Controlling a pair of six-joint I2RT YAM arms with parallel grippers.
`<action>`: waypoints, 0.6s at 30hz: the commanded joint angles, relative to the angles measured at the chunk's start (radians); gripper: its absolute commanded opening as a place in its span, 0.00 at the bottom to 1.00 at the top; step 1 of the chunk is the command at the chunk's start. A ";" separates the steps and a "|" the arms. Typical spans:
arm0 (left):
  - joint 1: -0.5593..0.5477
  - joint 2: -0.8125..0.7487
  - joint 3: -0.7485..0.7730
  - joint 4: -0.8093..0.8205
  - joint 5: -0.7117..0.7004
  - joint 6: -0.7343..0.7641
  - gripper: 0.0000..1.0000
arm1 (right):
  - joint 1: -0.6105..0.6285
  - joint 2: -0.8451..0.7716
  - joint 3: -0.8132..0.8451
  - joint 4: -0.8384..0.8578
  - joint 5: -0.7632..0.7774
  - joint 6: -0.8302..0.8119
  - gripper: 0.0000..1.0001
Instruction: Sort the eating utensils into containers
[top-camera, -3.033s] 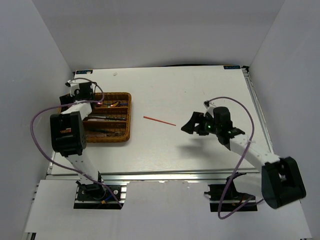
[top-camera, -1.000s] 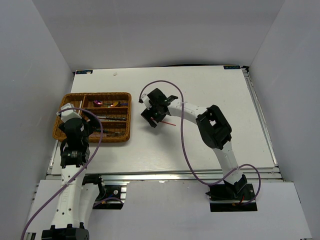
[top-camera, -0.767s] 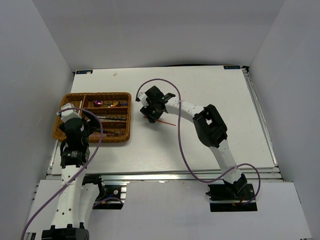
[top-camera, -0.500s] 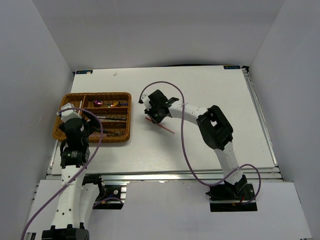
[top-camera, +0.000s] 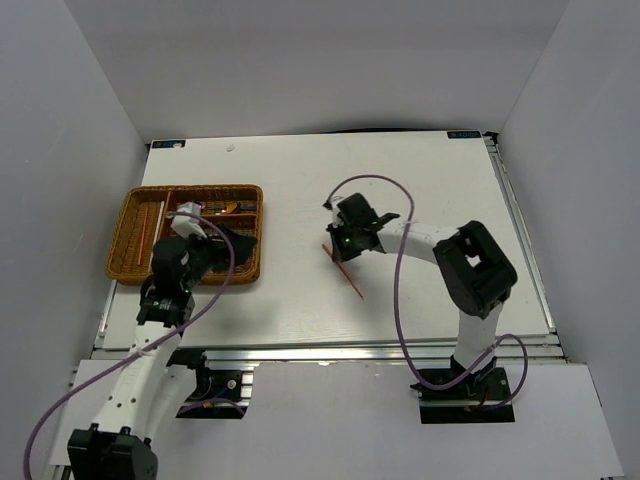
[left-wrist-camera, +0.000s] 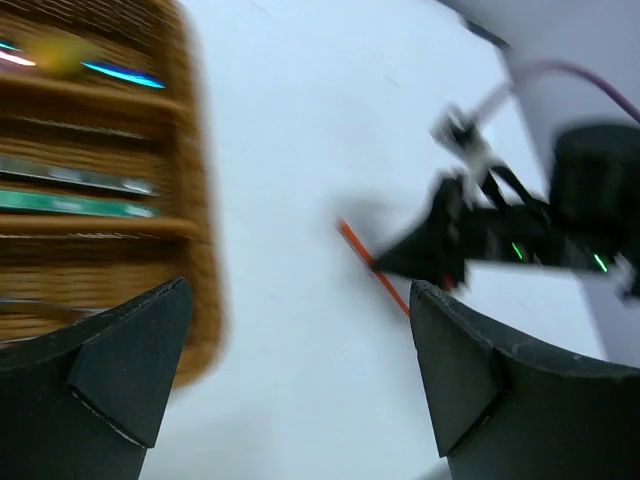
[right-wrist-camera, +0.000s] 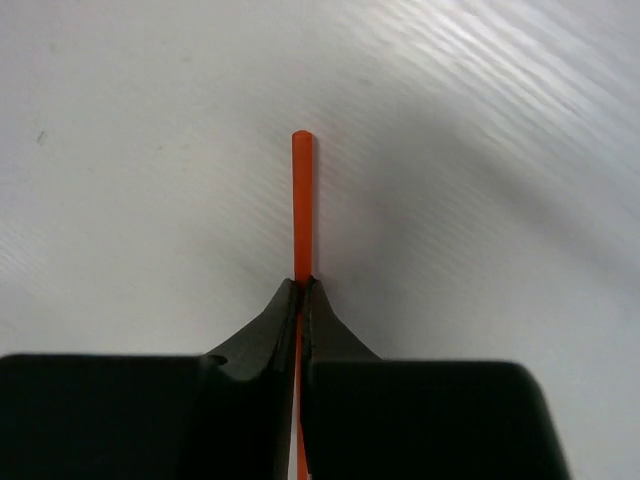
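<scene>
The left gripper (left-wrist-camera: 298, 310) is spread wide, empty, over the wicker tray (top-camera: 185, 188). At its 3 o'clock, a red chopstick (top-camera: 350, 280) is pinched in the fully closed right gripper (right-wrist-camera: 301, 285), its free end pointed toward 5 o'clock over the white table (top-camera: 450, 180).

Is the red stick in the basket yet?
Out. The red chopstick is pinched in the right gripper over the table, apart from the wicker tray.

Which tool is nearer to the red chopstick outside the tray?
Right. The right tool is shut on the red chopstick near one end. The left tool is open over the right side of the wicker tray, well apart from the chopstick.
</scene>
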 joint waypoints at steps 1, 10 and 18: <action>-0.135 0.004 -0.044 0.194 0.143 -0.135 0.98 | -0.094 -0.130 -0.083 0.090 -0.084 0.208 0.00; -0.615 0.246 -0.089 0.558 -0.051 -0.242 0.98 | -0.188 -0.449 -0.277 0.327 -0.235 0.415 0.00; -0.727 0.516 0.095 0.561 -0.164 -0.211 0.89 | -0.181 -0.721 -0.498 0.610 -0.305 0.620 0.00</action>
